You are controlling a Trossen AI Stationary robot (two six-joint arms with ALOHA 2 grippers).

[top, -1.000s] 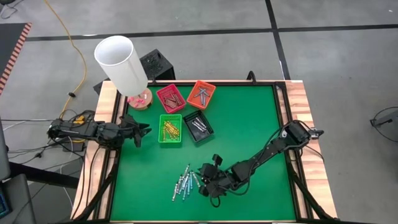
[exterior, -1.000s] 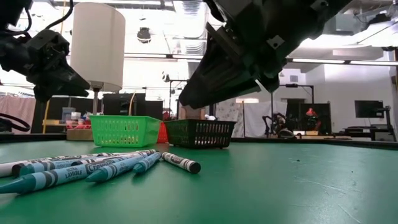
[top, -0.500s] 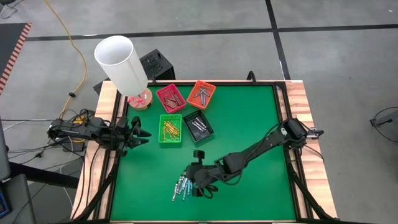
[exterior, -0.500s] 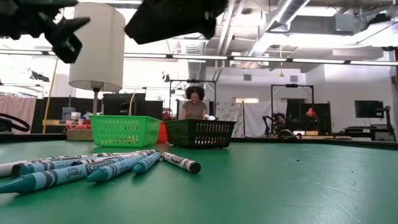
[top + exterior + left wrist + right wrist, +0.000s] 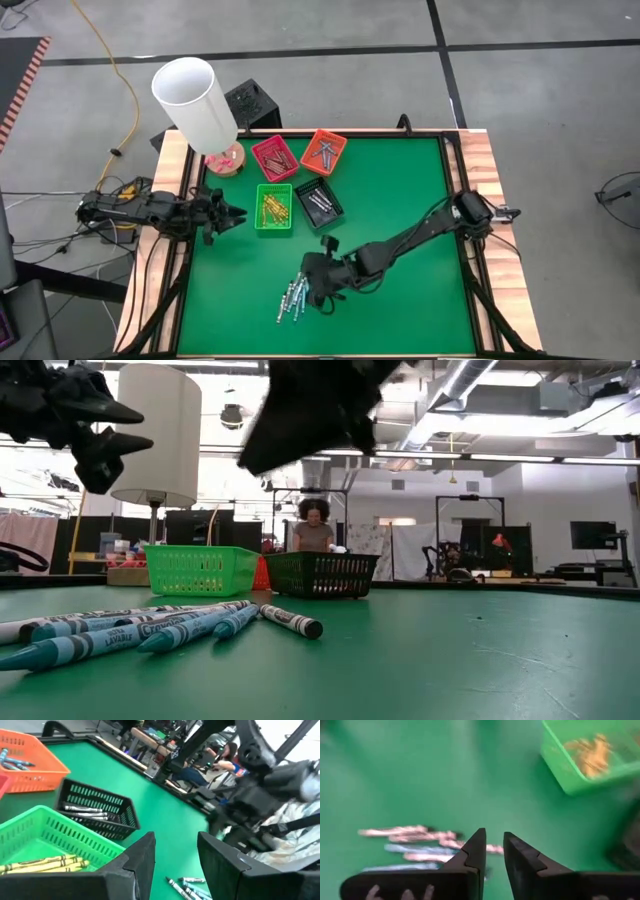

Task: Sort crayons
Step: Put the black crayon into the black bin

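Take the green tray (image 5: 273, 209) as your landmark. It holds yellow crayons; the black tray (image 5: 319, 204) touching its right side holds grey-white ones, and the red tray (image 5: 274, 157) and orange tray (image 5: 323, 152) sit just behind it. Each tray evidently keeps one colour apart, which is why they are clustered together within both arms' reach.

Your right gripper (image 5: 318, 290) hangs in front of the green tray, at the right edge of the loose crayons (image 5: 295, 296), which lie unsorted on the green mat (image 5: 400, 200), mostly light blue. Its fingers (image 5: 476, 851) stand a narrow gap apart with nothing between them, pointed down at the pile, presumably lining up on a single stick.

Your left gripper (image 5: 228, 214) waits just left of the green tray, fingers (image 5: 145, 857) apart and empty, likely parked there so the right arm works unobstructed.
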